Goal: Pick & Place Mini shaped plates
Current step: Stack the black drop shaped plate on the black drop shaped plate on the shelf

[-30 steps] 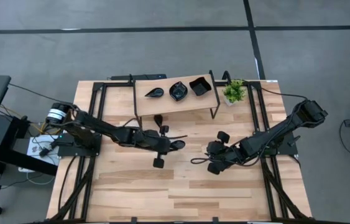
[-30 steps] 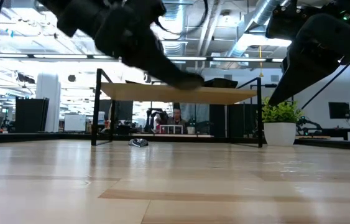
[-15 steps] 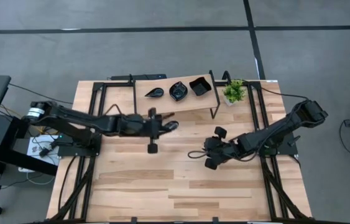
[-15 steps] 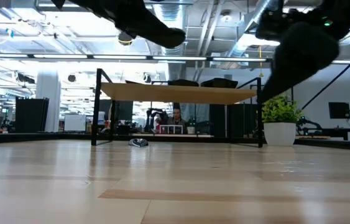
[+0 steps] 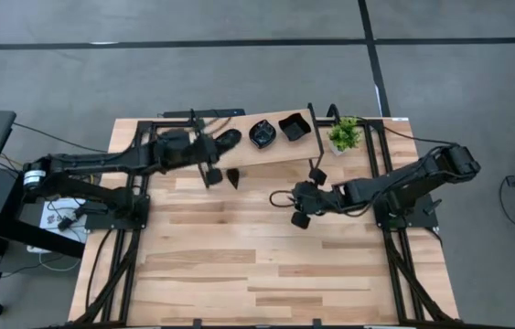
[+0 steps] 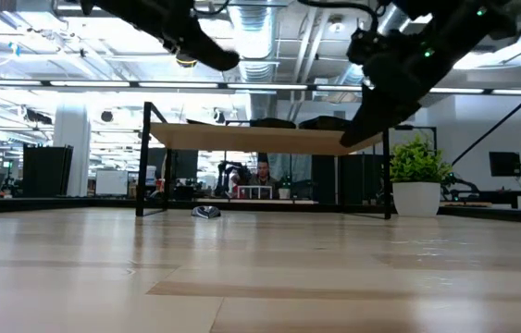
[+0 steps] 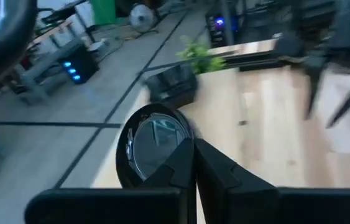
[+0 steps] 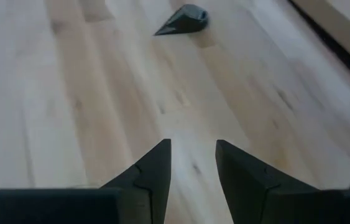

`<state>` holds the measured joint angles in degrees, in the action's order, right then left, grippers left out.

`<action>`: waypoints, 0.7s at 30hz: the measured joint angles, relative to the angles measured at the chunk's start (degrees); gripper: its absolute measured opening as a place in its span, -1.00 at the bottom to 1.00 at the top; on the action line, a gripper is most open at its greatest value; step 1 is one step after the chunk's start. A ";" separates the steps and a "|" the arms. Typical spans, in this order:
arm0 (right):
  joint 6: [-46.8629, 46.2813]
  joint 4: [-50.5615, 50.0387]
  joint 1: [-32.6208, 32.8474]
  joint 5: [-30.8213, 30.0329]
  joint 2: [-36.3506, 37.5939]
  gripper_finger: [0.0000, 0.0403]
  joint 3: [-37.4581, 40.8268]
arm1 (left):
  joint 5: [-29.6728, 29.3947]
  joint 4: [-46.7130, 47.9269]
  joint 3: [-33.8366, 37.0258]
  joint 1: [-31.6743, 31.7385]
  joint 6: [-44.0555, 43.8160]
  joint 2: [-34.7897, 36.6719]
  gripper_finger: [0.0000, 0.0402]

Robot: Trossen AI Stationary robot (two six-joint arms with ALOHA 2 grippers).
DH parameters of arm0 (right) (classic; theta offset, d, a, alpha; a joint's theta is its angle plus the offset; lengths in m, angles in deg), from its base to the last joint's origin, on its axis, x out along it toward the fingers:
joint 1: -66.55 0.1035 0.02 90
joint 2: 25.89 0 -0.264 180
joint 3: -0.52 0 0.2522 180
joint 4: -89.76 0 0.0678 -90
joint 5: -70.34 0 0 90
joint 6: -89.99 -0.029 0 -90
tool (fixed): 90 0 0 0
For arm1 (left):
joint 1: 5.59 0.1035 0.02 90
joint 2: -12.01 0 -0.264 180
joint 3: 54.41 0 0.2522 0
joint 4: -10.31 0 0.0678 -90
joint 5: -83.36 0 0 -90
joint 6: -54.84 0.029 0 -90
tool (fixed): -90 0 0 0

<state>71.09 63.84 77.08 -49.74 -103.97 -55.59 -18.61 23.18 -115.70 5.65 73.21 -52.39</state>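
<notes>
The raised wooden shelf (image 5: 275, 153) stands at the table's twelve o'clock. Over its nine o'clock end the left gripper (image 7: 193, 148) is clenched on a round glossy black dish (image 7: 153, 146). I'd lower it level, clear of the neighbouring black dishes (image 5: 262, 134), before letting go; the right gripper (image 8: 192, 149) hangs spread and empty toward three o'clock.

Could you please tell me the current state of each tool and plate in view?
Left tool: shut on held plate.
Held plate: gripped, above shelf's left end.
Right tool: open, empty, over table.
Teardrop plate: lying loose on table.
Round plate: resting on shelf.
Square plate: resting on shelf.
</notes>
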 joint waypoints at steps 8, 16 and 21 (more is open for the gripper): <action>0.00 0.00 -4.22 0.03 0.00 -0.39 0.00 | 9.31 -0.02 0.00 10.56 4.44 -1.15 -0.93; 0.02 0.02 -5.99 0.18 0.00 -0.39 0.00 | 14.35 0.00 0.00 15.66 9.78 -7.24 -0.94; 0.02 0.00 -6.28 0.18 0.00 -0.39 0.00 | 14.54 -0.02 0.00 15.50 12.77 -10.09 -0.93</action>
<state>71.11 63.83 70.80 -49.57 -103.97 -55.59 -4.07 23.16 -115.70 21.15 85.98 -62.48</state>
